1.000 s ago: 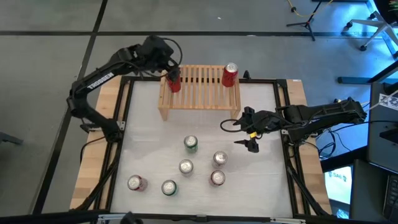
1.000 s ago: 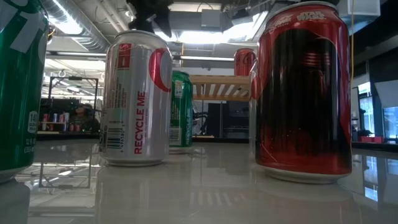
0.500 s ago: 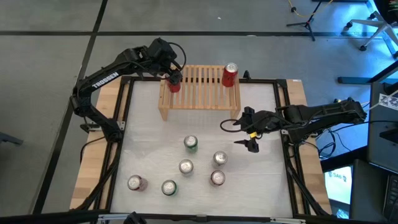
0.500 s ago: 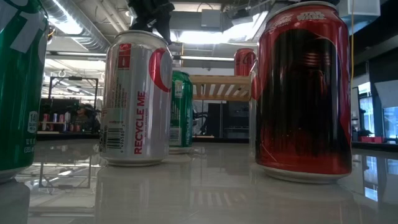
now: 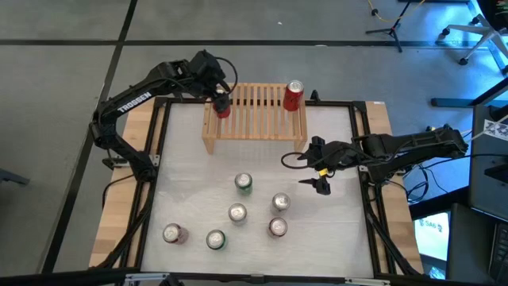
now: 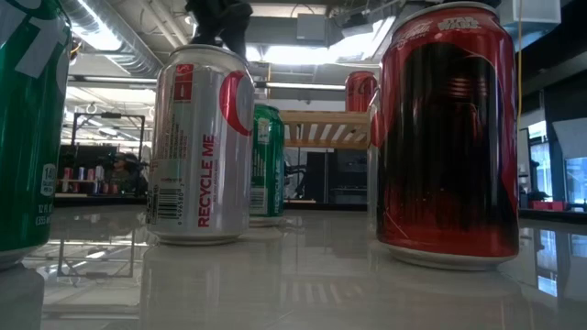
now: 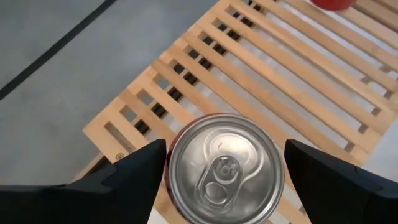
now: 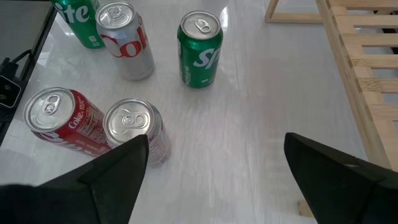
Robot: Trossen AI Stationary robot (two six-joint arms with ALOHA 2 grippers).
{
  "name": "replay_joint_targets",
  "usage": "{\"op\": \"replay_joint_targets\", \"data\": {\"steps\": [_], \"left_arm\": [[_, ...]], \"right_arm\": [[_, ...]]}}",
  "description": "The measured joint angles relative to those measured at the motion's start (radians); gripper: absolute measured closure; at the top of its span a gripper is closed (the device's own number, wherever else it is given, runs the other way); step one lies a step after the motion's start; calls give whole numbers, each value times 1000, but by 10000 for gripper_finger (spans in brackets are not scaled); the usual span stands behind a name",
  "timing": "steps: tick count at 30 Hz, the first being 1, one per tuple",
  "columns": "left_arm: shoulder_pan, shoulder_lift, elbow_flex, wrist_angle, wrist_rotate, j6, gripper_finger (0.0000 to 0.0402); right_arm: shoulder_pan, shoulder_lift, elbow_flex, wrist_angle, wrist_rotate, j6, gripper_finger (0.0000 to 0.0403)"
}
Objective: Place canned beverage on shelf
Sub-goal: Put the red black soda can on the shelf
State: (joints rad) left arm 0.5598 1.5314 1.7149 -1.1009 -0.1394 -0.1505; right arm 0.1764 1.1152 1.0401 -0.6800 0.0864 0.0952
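Observation:
The light-wood slatted shelf [image 5: 258,119] stands at the table's far side. My left gripper [image 5: 221,102] is over its left end, open around a red can [image 7: 225,168] with a silver top. Another red can [image 5: 294,95] stands upright on the shelf's far right corner. My right gripper [image 5: 302,172] hangs open above the table's right part with nothing between its fingers [image 8: 216,140]. In the low view the can between my left gripper's fingers is hidden behind a silver can [image 6: 200,147]. My left gripper has the red can between its two fingers, one finger [image 7: 143,168] on each side of the can's upper wall [image 7: 173,163]. The fingers slant down from the table's far left side. The can is upright over the shelf's left-end slats; whether its base rests on them is hidden.
Several loose cans stand on the white table near its middle and front: a green one [image 5: 244,183], silver-topped ones [image 5: 280,202] [image 5: 237,212] and others nearer the front [image 5: 172,233]. A black frame [image 5: 159,159] borders the table.
My left gripper has tipped a little steeper over the shelf's left end, keeping the red can between its fingers; the can has stayed in the same spot and upright. My right arm has kept still.

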Motion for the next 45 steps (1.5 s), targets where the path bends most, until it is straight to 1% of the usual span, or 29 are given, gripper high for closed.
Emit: {"op": "replay_joint_targets", "data": {"steps": [8, 13, 22, 27, 32, 37, 45], "left_arm": [[0, 0, 0, -12, 0, 5, 84], [0, 0, 0, -14, 0, 72, 87], [0, -1, 1, -10, 0, 113, 135], [0, -2, 1, -7, 8, 179, 144], [0, -2, 2, -7, 17, 254, 146], [5, -2, 1, 1, 60, 335, 146], [18, -2, 1, 9, 64, 468, 147]], "right_arm": [[0, 0, 0, 0, 0, 0, 33], [0, 0, 0, 0, 0, 0, 33], [0, 0, 0, 0, 0, 0, 33], [0, 0, 0, 0, 0, 0, 33], [0, 0, 0, 0, 0, 0, 33], [0, 0, 0, 0, 0, 0, 33], [0, 0, 0, 0, 0, 0, 33]]}}
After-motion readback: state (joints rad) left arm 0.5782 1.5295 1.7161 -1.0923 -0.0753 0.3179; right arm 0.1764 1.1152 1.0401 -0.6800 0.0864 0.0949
